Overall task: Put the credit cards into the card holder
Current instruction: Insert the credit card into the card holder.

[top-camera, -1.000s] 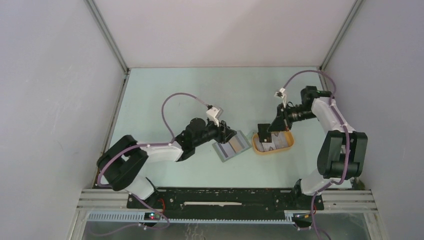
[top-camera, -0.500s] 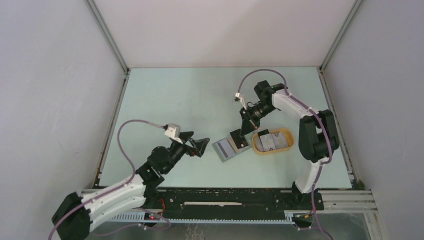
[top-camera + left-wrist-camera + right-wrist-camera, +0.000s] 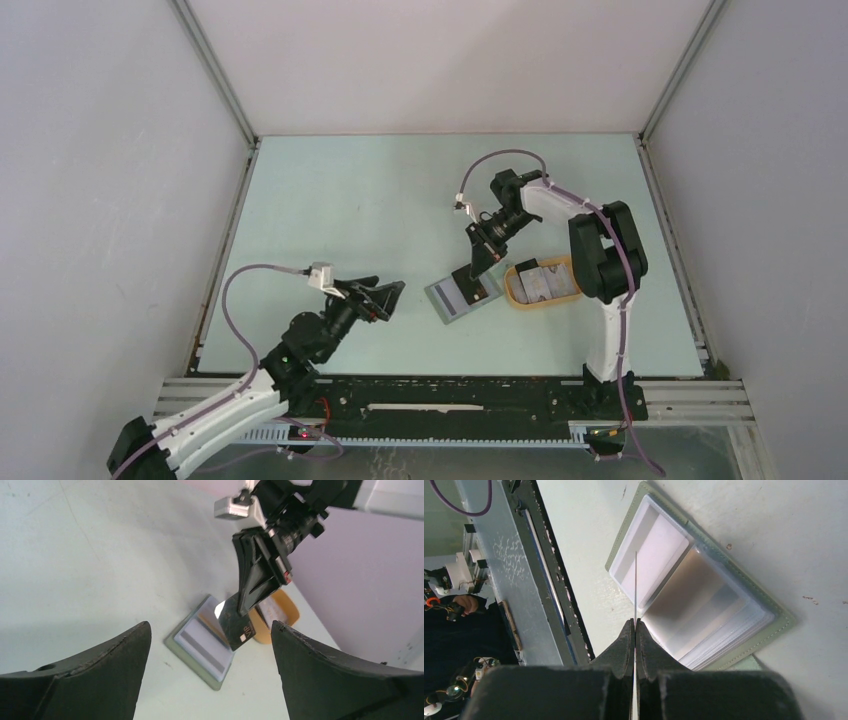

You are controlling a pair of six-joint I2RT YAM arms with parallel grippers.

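The card holder [image 3: 455,299] lies open on the table, grey-green with pale inner slots [image 3: 704,595]; a pale card with a grey stripe shows in its left half [image 3: 202,642]. My right gripper [image 3: 479,262] is shut on a black credit card [image 3: 235,626], held on edge just over the wallet's middle fold. In the right wrist view the card is a thin line [image 3: 636,580] running out from the closed fingertips [image 3: 635,622]. My left gripper [image 3: 378,296] is open and empty, well to the left of the wallet [image 3: 210,630]. More credit cards [image 3: 540,281] lie in the tray.
A tan-yellow oval tray [image 3: 570,292] sits just right of the wallet, also seen in the left wrist view [image 3: 292,611]. The black and metal rail [image 3: 450,395] runs along the near edge. Grey walls enclose the table on three sides.
My left gripper moved away from the wallet, opened wide and drew back to the near left. My right arm carried the black card from the tray over to the open wallet.
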